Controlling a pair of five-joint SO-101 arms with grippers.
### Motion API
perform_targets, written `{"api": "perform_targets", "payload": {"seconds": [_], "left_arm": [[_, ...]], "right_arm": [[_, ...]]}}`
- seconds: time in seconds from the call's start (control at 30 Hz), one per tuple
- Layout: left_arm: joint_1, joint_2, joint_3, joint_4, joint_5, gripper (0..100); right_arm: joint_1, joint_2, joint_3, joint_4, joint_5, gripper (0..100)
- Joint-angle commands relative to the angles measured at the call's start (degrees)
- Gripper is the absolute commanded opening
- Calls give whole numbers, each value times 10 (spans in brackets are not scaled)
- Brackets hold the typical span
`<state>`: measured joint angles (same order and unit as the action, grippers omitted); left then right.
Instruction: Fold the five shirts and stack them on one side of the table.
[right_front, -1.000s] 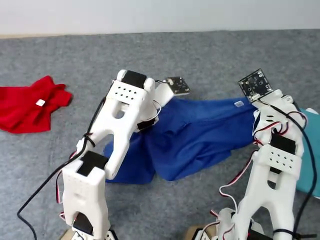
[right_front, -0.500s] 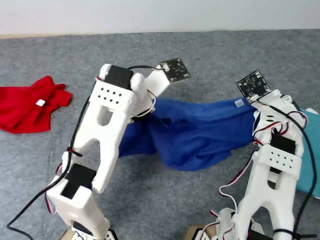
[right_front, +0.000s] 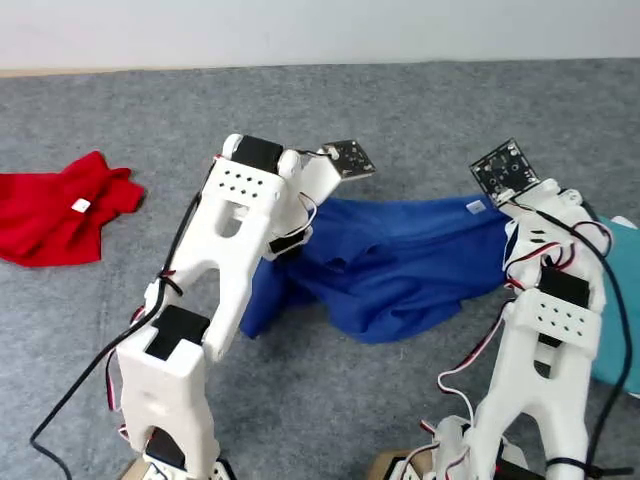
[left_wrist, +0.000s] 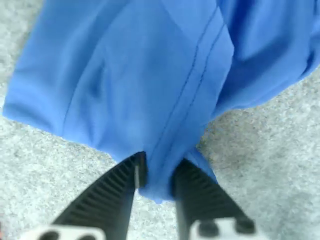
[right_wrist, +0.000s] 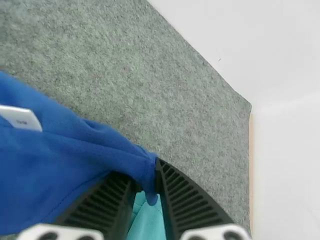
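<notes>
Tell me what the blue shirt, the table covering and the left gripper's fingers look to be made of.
Blue shirt: thin, soft knit fabric with a matte look; it drapes in loose folds and shows a double-stitched seam.
Table covering: grey felt or short-pile carpet, judging by its fuzzy, speckled surface.
Left gripper fingers: black matte plastic, ribbed, probably printed.

Nothing readable anywhere right now. There's a small white sewn-in label on the crumpled blue fabric shirt, at its far right end, and it carries faint grey marks, too small to make out. Over at the far left, a little white tag sits on the bunched red fabric shirt, and it looks blank; any print there can't be told.
</notes>
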<state>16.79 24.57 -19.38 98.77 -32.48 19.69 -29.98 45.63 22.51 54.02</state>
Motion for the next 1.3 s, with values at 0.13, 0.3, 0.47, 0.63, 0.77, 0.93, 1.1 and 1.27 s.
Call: {"api": "perform_targets", "payload": {"seconds": [0.13, 0.3, 0.47, 0.63, 0.77, 0.93, 1.1, 1.27], "left_arm": [[-15, -8, -22, 0, -20, 2], [-33, -11, -80, 18, -18, 2], [-44, -81, -115, 18, -17, 2], [-45, -147, -109, 18, -17, 4], [-46, -146, -75, 18, -19, 28], [-41, -146, -9, 3, -20, 141], [-41, -146, 14, -20, -25, 0], [-46, -146, 14, -17, -40, 2]], "right_arm": [[-7, -2, -53, -12, 5, 10], [-7, -7, -53, -14, 5, 10], [-5, -7, -65, -10, 5, 10], [-6, -5, -65, -9, 5, 10], [-7, -2, -65, -9, 4, 10], [-7, -2, -65, -8, 4, 10], [-7, -2, -65, -8, 4, 10], [-7, -2, -65, -8, 4, 10]]}}
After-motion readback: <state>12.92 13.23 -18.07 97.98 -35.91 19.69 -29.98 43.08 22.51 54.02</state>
